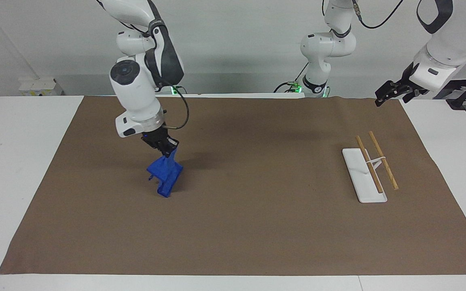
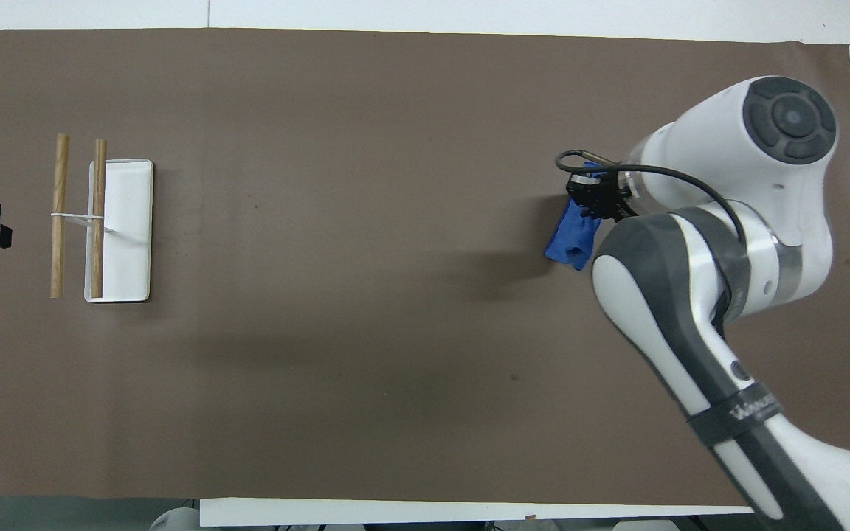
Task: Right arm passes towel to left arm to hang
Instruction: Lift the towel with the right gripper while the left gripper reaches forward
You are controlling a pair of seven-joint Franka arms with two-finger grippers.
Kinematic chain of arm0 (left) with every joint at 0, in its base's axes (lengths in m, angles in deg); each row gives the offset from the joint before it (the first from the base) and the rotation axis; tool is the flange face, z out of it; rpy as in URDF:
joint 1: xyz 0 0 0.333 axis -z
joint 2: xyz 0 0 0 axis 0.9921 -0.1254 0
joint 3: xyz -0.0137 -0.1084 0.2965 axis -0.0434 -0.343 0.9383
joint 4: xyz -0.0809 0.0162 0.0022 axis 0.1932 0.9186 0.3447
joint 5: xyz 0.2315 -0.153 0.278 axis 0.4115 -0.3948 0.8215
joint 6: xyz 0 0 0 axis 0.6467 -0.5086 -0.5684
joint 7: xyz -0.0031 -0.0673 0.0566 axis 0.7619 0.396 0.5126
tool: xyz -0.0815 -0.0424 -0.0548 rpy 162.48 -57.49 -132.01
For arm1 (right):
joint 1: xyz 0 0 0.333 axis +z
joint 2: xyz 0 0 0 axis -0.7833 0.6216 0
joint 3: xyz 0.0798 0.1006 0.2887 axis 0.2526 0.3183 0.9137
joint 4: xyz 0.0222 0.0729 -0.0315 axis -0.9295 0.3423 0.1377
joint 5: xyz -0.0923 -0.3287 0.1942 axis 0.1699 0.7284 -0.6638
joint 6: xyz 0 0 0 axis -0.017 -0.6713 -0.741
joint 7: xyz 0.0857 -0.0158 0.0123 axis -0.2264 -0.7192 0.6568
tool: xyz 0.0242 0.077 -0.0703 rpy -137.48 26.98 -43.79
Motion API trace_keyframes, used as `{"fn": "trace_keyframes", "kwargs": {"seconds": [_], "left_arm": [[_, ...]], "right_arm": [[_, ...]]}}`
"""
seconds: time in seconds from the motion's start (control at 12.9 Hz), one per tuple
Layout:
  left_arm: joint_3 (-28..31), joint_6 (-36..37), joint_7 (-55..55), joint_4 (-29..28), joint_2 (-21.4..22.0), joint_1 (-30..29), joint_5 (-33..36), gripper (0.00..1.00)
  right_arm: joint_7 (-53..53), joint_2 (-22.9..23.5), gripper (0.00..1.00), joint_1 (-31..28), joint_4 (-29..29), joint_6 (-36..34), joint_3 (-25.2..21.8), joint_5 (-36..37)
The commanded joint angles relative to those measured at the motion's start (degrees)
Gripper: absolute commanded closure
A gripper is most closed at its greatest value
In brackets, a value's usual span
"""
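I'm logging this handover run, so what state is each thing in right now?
towel: lifted, hanging bunched from one pinched edge, its lowest part at or just over the brown mat.
right end effector: shut on the towel, raised over the mat.
left end effector: open, empty, waiting high over the middle of the mat's edge at its own end.
rack: standing on the mat, both wooden bars bare.

Lighting evenly and brightly from above, diffuse, no hard glare anywhere. Casting soft, blurred shadows on the brown mat (image 1: 257,226): a dark patch just beside the towel (image 1: 165,174) in the facing view, a wide faint band across the mat's middle in the overhead view. Staying sharp across both views, no motion blur showing. Washing out slightly on the white table (image 1: 14,161) edges. Bowing very little at the frame edges.
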Motion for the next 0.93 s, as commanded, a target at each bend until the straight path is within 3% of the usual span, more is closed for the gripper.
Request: {"fn": "trace_keyframes", "kwargs": {"seconds": [0.0, 0.23, 0.46, 0.85], "left_arm": [[-0.13, -9.99, 18.55, -12.2, 6.05, -0.72, -8.77, 0.0], [-0.31, -18.1, 39.58, -19.53, 7.65, -0.64, -17.3, 0.0], [-0.31, -26.34, 61.99, -23.13, 7.91, -0.64, -28.37, 0.0], [-0.83, -34.53, 70.39, -30.52, 10.12, 3.92, -33.33, 0.0]], "right_arm": [[-15.59, 2.35, 1.0, 5.7, -5.28, -0.6, 0.78, -0.46], [-30.63, 4.89, 1.0, 9.41, -12.12, 0.45, 3.06, -10.18], [-44.95, 7.62, 1.0, 12.58, -16.8, 8.33, 4.99, -13.9], [-64.57, 10.26, 1.0, 15.92, -17.24, 28.1, 9.83, -14.17]]}}
